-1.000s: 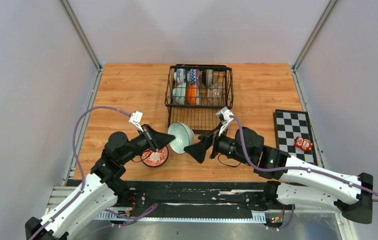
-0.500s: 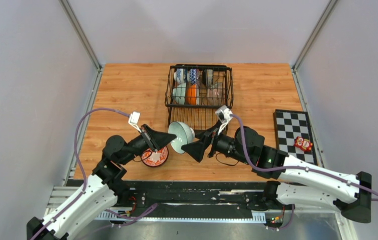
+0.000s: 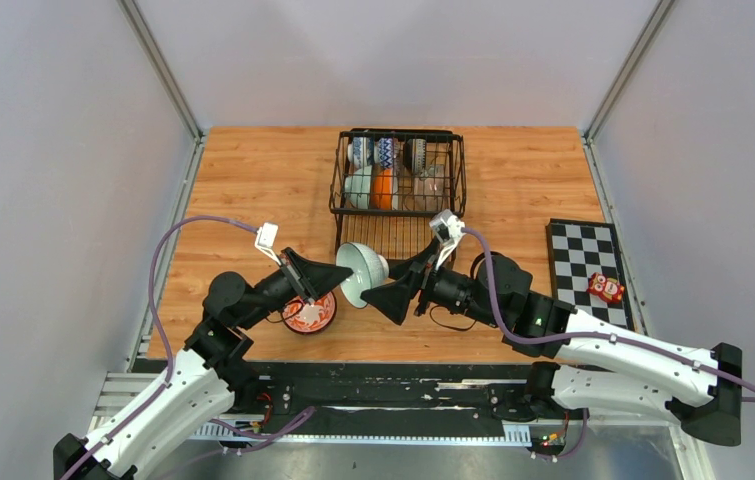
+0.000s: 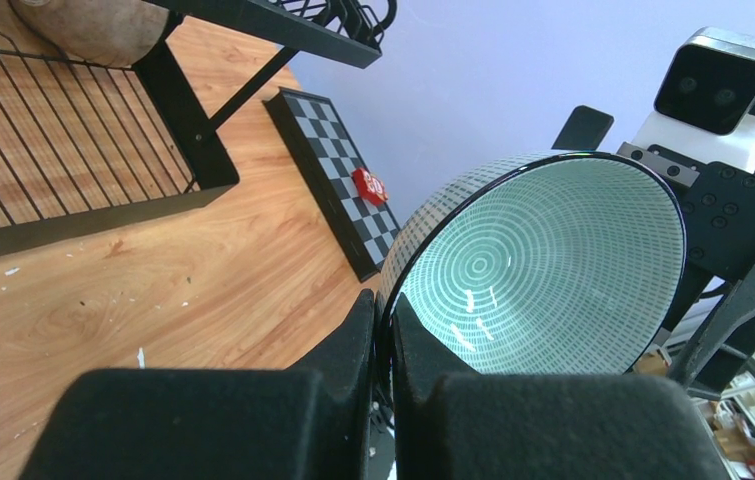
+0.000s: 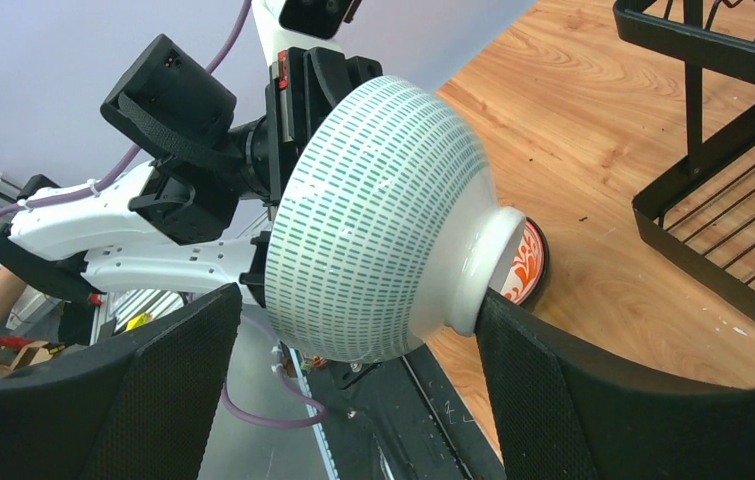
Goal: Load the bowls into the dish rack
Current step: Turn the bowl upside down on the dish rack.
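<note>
left fingers [image 4: 361, 335] pinch the rim of the green bowl [image 4: 543, 265], right fingers [image 3: 381, 298] spread open around it. left releasing early — or right slipping on the glaze — could drop it on the desk [image 3: 253, 180].

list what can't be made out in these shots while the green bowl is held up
Red-patterned bowl: top view, partly covered by the left gripper; right wrist view, only a sliver behind the green bowl.
Bowls in the rack: top view, too small to count; left wrist view, cut by the top edge.
Red item on the checkered board: too small to identify in any view.
</note>
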